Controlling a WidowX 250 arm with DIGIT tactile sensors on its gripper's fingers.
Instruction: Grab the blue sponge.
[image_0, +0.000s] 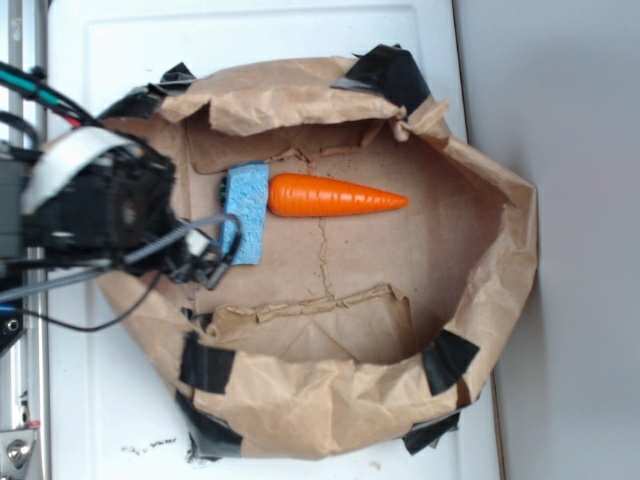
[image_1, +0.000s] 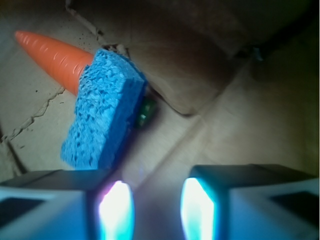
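A blue sponge (image_1: 102, 112) lies on brown paper (image_0: 400, 260), its end touching an orange carrot (image_0: 335, 196). The gripper (image_1: 157, 207) hovers beside it — fingers spread apart, pinching nothing.

The exterior view looks straight down from well above, taking in the whole brown paper tray (image_0: 500, 250) on a white surface (image_0: 130, 60), with the arm entering from 9 o'clock. The wrist view sits low and close behind the gripper (image_1: 157, 205), whose fingers (image_1: 115, 210) fill its 6 o'clock edge, and faces obliquely down at the paper floor. Both views share the blue sponge (image_0: 246, 213) (image_1: 102, 120) and the carrot (image_0: 335, 196) (image_1: 52, 55), which points toward 3 o'clock outside and 10 o'clock in the wrist view.
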